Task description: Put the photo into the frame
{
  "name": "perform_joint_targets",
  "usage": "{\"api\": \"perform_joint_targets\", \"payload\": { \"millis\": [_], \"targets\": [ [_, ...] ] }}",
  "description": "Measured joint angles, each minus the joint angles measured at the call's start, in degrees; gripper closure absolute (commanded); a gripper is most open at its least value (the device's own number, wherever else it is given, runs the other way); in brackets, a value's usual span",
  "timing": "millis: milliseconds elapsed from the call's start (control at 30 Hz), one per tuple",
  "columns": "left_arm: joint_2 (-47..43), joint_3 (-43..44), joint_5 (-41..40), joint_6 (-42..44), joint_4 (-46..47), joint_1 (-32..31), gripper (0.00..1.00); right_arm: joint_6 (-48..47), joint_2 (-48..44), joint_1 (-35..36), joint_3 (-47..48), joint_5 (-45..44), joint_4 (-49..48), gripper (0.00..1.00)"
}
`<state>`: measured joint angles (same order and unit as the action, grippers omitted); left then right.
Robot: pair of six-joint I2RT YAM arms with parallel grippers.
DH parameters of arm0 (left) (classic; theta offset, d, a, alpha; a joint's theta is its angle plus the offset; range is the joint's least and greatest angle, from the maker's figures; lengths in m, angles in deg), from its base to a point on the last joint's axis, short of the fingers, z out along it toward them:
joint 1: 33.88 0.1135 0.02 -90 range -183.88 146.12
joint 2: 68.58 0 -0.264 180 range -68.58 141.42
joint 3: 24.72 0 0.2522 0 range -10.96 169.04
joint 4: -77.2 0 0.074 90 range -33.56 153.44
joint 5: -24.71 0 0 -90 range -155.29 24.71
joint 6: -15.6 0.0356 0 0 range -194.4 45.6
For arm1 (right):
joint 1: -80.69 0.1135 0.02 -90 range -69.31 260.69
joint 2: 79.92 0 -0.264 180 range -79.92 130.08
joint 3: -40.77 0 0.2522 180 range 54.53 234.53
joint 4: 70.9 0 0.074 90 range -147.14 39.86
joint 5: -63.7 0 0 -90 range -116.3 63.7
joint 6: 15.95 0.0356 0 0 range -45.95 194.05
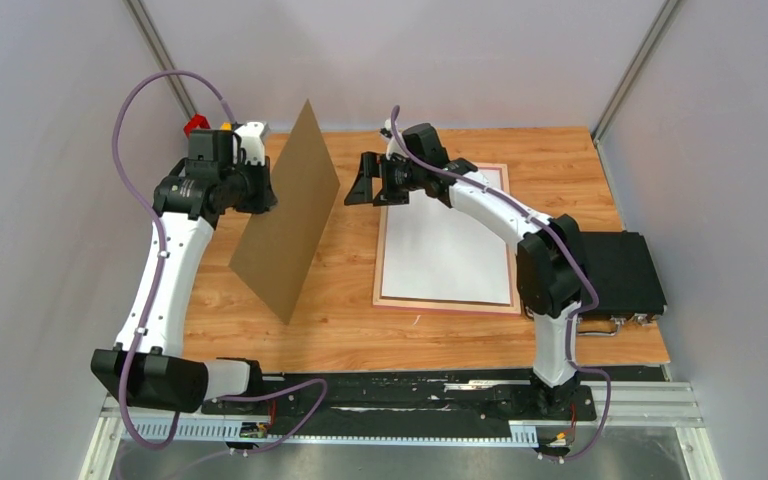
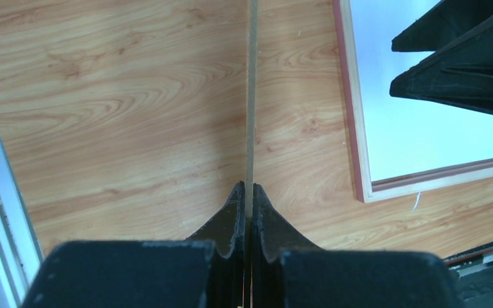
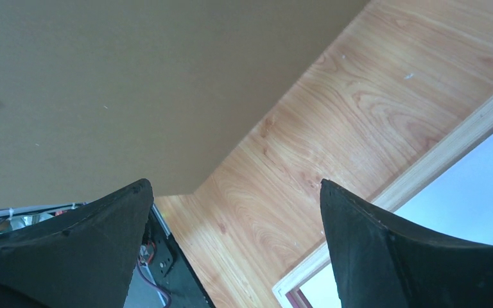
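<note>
Brown board (image 1: 285,220) in tight left tool (image 2: 248,189); right tool (image 3: 234,185) wide, empty.

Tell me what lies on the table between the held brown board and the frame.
Only bare tabletop between board and frame, shown in the left wrist view.

Board (image 1: 288,215) upright, left of frame (image 1: 445,305) lying on table (image 1: 340,330)

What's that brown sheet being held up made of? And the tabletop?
The brown backing board is probably thin cardboard or fibreboard, matte; it stands stiff and its edge looks very thin. The table has a wood-grain surface, possibly laminate, with a slight sheen.
</note>
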<state>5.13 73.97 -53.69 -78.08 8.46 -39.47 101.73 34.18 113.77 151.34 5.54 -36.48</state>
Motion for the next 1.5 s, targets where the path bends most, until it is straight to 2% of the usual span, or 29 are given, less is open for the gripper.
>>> {"api": "perform_joint_targets", "payload": {
  "millis": [467, 800, 1033, 1167, 1300, 1500],
  "targets": [
    [-0.61, -1.62, -2.62, -2.34, 2.10, 0.00, 1.00, 4.00, 3.04, -1.05, 16.92, 3.17, 1.55, 0.00],
    [-0.61, 0.00, -4.85, -2.73, 1.62, 0.00, 1.00, 6.64, 6.43, -0.52, 20.37, 4.26, 4.57, 0.00],
    [0.28, 0.00, -4.22, -3.76, 1.31, -0.04, 0.96, 6.80, 6.67, 0.52, 20.76, 4.22, 5.53, 0.00],
    [0.79, 0.00, -4.50, -3.93, 1.11, -0.35, 0.88, 6.80, 6.67, 0.66, 20.76, 4.22, 5.68, 0.00],
    [0.85, 0.00, -4.63, -4.04, 1.31, -0.83, 0.71, 6.80, 6.67, 0.66, 20.76, 4.22, 5.68, 0.00],
    [0.85, 0.11, -4.37, -4.68, 2.19, -1.20, 0.52, 6.78, 6.67, 0.66, 20.76, 4.17, 5.68, 0.00]
  ]
}}
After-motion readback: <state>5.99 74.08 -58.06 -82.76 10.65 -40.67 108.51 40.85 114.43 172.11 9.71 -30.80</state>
